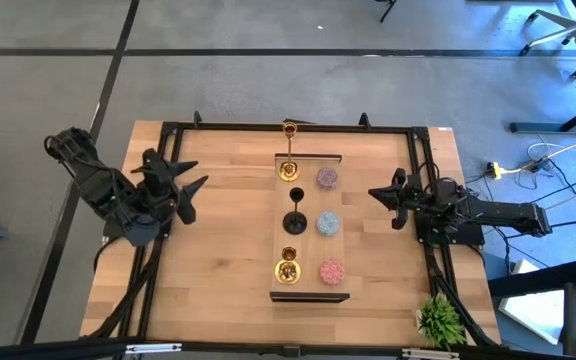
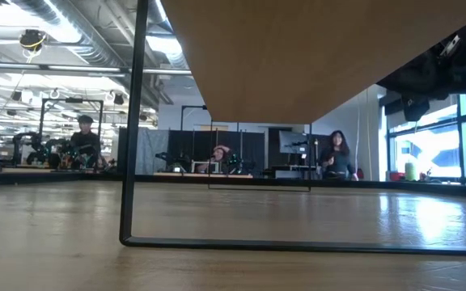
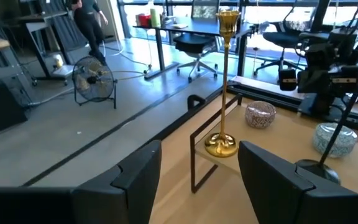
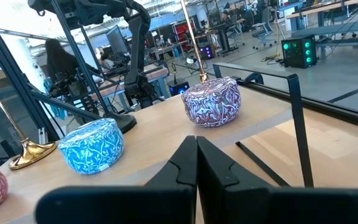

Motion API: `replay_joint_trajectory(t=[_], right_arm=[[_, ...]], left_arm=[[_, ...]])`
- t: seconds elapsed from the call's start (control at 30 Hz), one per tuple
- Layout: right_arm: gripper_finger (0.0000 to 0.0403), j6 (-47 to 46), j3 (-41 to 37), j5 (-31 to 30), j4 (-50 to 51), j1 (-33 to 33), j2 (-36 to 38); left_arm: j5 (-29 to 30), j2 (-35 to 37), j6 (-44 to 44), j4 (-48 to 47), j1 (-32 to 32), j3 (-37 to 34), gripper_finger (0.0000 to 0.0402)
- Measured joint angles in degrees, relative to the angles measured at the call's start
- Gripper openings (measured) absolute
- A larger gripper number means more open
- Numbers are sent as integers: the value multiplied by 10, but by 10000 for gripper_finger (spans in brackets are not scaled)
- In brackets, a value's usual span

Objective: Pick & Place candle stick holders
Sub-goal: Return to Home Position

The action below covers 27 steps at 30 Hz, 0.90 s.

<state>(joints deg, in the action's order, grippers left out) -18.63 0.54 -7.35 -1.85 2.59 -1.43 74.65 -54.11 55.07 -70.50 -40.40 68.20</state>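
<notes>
— Wooden tabletop (image 1: 218,270), black rail (image 1: 238,127) round its rim. Where do you sit on it?

— Read the high view as a clock with the shelf (image 1: 309,247) at its centre. My left gripper (image 1: 196,186) hangs at 9 o'clock, its fingers (image 3: 135,171) partly open with nothing between them. My right gripper (image 1: 373,193) hangs at 3 o'clock, its fingers (image 4: 182,165) pressed together on nothing. Both point inward at the shelf.

— And the holders?

— All six stand on the shelf, in two rows running from 12 to 6. On the 9 o'clock side are the far gold holder (image 1: 289,168), the black holder (image 1: 295,221) and the near gold holder (image 1: 288,270). On the 3 o'clock side are the mauve holder (image 1: 327,178), the light-blue holder (image 1: 327,223) and the pink holder (image 1: 331,270). None touches its neighbour.

— How much room at the edges?

— The far gold holder is just beside the shelf's 12 o'clock end. Bare wood lies on both flanks. It is a broad stretch toward my left gripper and a narrow one toward my right, which is near the shelf but apart from it. A green plant (image 1: 440,320) sits at the table's corner, about 5 o'clock. From table height, the shelf board rides on a thin black frame (image 2: 132,121), with an open gap beneath it.
</notes>
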Motion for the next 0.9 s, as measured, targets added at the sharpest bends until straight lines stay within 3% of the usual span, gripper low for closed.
replay_joint_trajectory(t=[0.3, 0.5, 0.77, 0.9], right_arm=[[0, 0, 0, 0, 0, 0, 0], [0, 0, 0, 0, 0, 0, 0], [0, 0, 0, 0, 0, 0, 0], [0, 0, 0, 0, 0, 0, 0]], left_arm=[[31, 4, -86, 52, -14, 0, 199], [-33, 33, -170, 94, -13, -13, 131], [-101, 97, -279, 361, 44, -143, 17], [-194, 116, -368, 515, 107, -213, 3]])
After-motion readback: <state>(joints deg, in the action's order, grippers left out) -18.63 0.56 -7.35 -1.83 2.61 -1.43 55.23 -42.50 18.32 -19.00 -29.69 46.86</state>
